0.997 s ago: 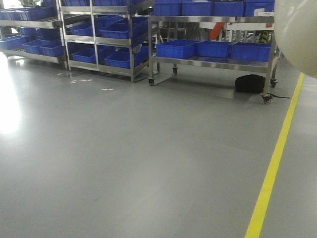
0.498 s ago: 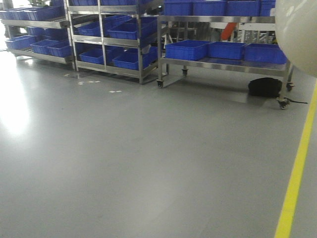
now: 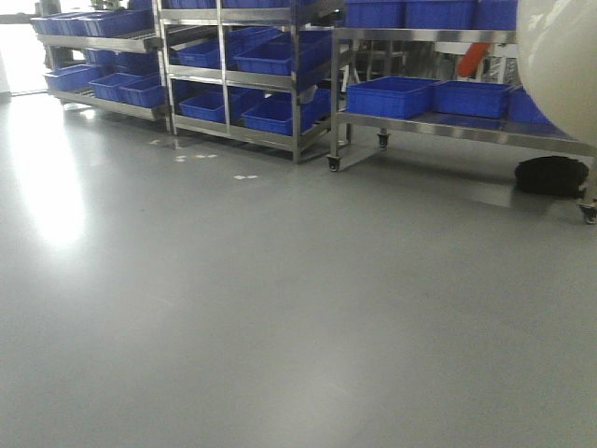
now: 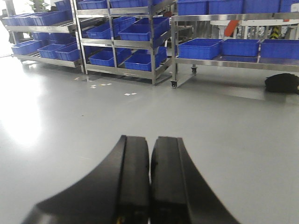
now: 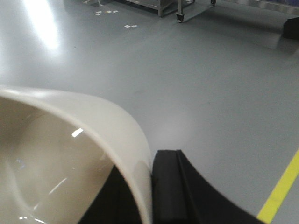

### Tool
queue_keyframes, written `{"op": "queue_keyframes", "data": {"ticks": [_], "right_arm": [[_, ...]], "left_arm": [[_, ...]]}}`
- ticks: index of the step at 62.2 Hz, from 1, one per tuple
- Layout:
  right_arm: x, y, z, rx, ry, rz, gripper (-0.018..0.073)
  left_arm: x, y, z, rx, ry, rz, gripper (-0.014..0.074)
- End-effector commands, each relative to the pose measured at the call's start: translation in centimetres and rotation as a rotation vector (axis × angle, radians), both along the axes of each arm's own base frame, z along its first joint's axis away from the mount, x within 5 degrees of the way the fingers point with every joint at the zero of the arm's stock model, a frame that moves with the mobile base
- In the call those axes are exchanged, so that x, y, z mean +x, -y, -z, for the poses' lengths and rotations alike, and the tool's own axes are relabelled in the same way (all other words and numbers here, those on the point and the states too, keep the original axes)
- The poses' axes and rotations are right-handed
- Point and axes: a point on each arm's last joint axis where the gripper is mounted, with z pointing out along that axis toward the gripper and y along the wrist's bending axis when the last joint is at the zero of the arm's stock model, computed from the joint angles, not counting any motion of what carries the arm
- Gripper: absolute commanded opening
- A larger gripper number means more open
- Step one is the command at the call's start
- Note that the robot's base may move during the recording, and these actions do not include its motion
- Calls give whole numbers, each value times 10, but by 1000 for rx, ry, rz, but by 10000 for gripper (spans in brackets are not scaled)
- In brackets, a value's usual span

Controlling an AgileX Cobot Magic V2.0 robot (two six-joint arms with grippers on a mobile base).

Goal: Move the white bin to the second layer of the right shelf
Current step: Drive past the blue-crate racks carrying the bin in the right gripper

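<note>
Since a second ago the whole scene in the front view has slid to the right, and the yellow floor line has gone from that view. At the far left stand the stainless steel racks (image 3: 297,93) with sloped levels, loaded with blue rectangular plastic crates (image 3: 387,96). Just beside them is a low steel table on castors (image 3: 448,131) carrying more of the crates, and a black bag (image 3: 550,175) lies on the glossy grey floor (image 3: 280,308) under its right end. The glossy cream-white plastic bin (image 3: 564,65) fills the top right corner of the view — held up off the floor and well apart from the racks. In the left wrist view the left gripper (image 4: 150,140) has its two black fingers pressed together with nothing between them, pointing towards the racks. In the right wrist view the right gripper (image 5: 149,177) pinches the bin's thin wall near the rim — one black finger (image 5: 175,191) lies against the outside, with a dark shape just inside. A yellow painted line (image 5: 280,191) crosses the floor at the lower right.
</note>
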Motion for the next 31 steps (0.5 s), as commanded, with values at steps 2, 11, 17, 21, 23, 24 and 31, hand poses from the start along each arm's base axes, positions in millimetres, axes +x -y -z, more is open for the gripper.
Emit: {"op": "queue_keyframes", "data": {"ticks": [2, 11, 17, 21, 23, 24, 31], "right_arm": [[1, 0, -21, 12, 136, -4, 56], [1, 0, -21, 12, 136, -4, 56], [1, 0, -21, 12, 136, -4, 56], [1, 0, -21, 12, 136, -4, 56], [1, 0, -21, 12, 136, -4, 56], [1, 0, -21, 12, 136, -4, 56], [1, 0, -21, 12, 136, -4, 56]], "left_arm": [[0, 0, 4, -19, 60, -4, 85], [0, 0, 4, -19, 60, -4, 85], [0, 0, 4, -19, 60, -4, 85], [0, 0, 4, -19, 60, -4, 85], [0, 0, 4, -19, 60, -4, 85], [0, 0, 4, -19, 60, -4, 85], [0, 0, 4, -19, 60, -4, 85]]}}
